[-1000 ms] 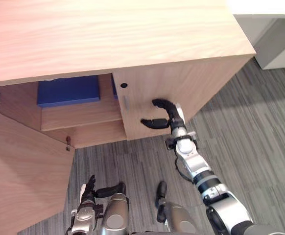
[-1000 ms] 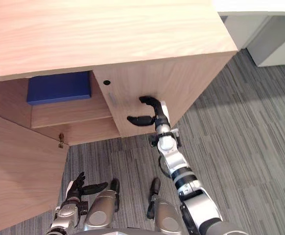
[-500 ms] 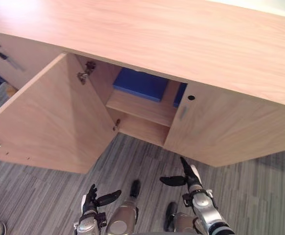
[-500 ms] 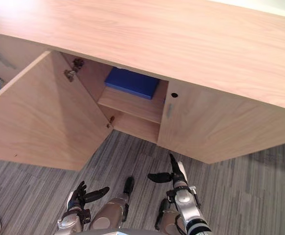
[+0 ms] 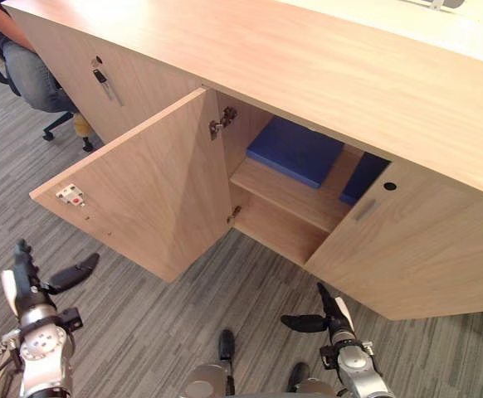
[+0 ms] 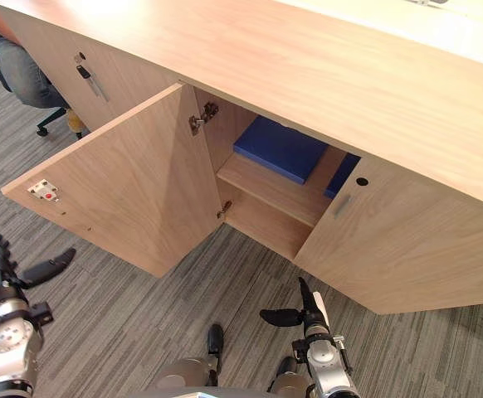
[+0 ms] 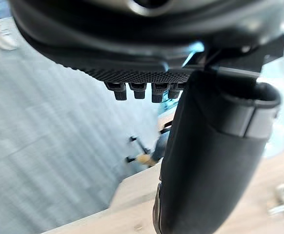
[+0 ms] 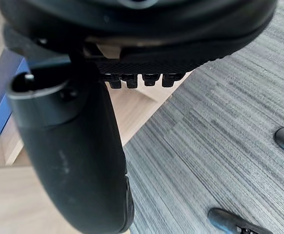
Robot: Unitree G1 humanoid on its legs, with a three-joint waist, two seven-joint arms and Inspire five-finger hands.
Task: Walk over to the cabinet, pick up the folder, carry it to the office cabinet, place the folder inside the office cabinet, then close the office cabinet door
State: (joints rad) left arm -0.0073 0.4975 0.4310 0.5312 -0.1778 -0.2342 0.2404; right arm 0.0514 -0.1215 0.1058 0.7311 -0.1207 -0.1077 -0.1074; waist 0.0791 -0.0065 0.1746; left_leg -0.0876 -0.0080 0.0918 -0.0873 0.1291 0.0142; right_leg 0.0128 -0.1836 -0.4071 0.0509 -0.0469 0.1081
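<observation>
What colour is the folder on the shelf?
The folder is blue, clearest in the left eye view.

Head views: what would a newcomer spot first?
The cabinet door standing wide open on the left, and the blue folder lying on the shelf inside. The left hand and right hand hover open and empty over the carpet; a seated person shows at upper left.

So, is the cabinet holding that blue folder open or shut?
Open. Its left door stands swung wide, baring the shelf and the blue folder lying on it.
</observation>
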